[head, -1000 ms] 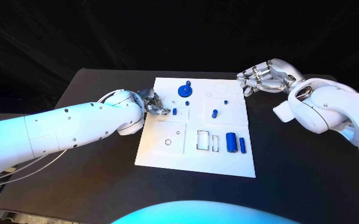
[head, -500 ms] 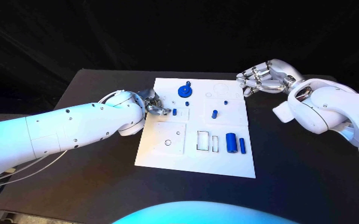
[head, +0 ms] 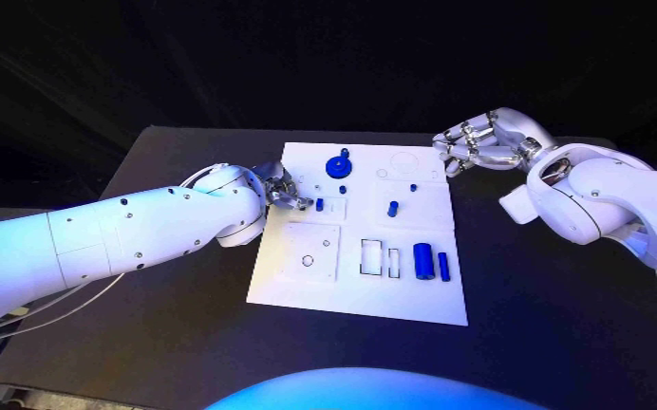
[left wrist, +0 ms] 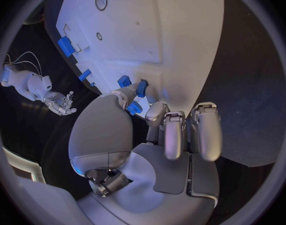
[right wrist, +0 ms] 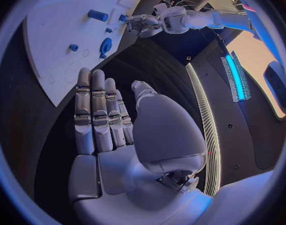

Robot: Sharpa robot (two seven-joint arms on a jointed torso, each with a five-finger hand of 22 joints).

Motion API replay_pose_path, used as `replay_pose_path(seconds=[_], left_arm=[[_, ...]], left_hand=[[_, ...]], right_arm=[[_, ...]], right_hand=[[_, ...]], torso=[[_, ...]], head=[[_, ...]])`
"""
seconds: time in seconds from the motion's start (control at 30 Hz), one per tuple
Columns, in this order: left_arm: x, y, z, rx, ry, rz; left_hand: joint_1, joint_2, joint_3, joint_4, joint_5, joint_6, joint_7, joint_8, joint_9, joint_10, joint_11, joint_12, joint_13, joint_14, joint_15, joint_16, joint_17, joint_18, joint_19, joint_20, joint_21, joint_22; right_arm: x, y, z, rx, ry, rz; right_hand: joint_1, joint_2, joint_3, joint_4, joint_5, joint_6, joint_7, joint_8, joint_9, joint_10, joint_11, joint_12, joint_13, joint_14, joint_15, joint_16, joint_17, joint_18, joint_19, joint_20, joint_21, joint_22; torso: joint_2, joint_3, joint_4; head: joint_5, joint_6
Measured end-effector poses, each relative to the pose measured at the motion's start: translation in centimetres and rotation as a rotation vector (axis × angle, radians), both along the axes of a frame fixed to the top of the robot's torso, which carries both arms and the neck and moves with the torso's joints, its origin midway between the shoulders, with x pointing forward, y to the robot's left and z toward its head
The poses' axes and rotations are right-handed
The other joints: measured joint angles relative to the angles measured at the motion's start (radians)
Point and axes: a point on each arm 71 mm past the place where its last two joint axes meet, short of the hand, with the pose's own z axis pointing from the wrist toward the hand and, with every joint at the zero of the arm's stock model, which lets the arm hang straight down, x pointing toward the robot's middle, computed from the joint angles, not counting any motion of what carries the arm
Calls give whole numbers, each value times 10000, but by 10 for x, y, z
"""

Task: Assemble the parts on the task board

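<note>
The task board (head: pixel 356 282) was a white rectangular plate lying flat in the middle of the black tabletop (head: pixel 164 334), its surface marked with outlined recesses. Blue parts on it: a gear-shaped piece (head: pixel 337 164) near the far edge, a small peg (head: pixel 393 208) about mid-board, and two cylinders lying (head: pixel 431 262) side by side toward the near right corner. A further small blue part (head: pixel 319 205) stood just beside the left hand's fingertips.

The left hand (head: pixel 281 192) sat at the board's left edge, fingers curled together over the board; the left wrist view showed a small blue part (left wrist: pixel 135 108) beside the thumb and fingers (left wrist: pixel 156 113), standing on the board surface (left wrist: pixel 167 40).

The right hand (head: pixel 479 150) hung off the board's far right corner, over bare tabletop, holding nothing. In the right wrist view its fingers (right wrist: pixel 96 110) lay straight and side by side, thumb apart from them.

Nothing stood between the left hand and the recesses nearby. The board's near half lay clear of both hands. The left forearm (head: pixel 123 239) crossed the tabletop left of the board.
</note>
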Motion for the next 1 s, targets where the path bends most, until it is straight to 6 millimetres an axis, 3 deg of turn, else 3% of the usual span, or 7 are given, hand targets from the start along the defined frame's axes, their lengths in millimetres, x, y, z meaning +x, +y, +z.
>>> replay_pose_path(seconds=[0.53, 1.0], left_arm=[[1, 0, 0, -16, -22, 92], [1, -1, 1, -65, -109, 142]], left_hand=[[-500, 210, -1434, 29, 0, 0, 0, 70, 345, 0, 0, 75, 31, 0, 0, 0, -2, 0, 0, 1, 0, 0], [-499, 211, -1676, 28, 0, 0, 1, 117, 485, -37, -36, 75, 31, 0, 0, 0, -3, 0, 0, 1, 0, 0]], right_arm=[[0, 0, 0, -2, 0, -5], [0, 0, 0, -4, 0, -11]], right_hand=[[1, -1, 0, 0, 0, 0, 0, 0, -1, 0, 0, 0, -1, 0, 0, 0, 0, 1, 0, 0, 0, 1], [-38, -41, 0, 0, 0, -35, 35, 0, 7, 0, 0, 0, -2, 0, 0, 0, 0, 1, 0, 0, 0, -13]], torso=[[-5, -1, -1], [-2, -2, -1]], head=[[1, 42], [-9, 63]])
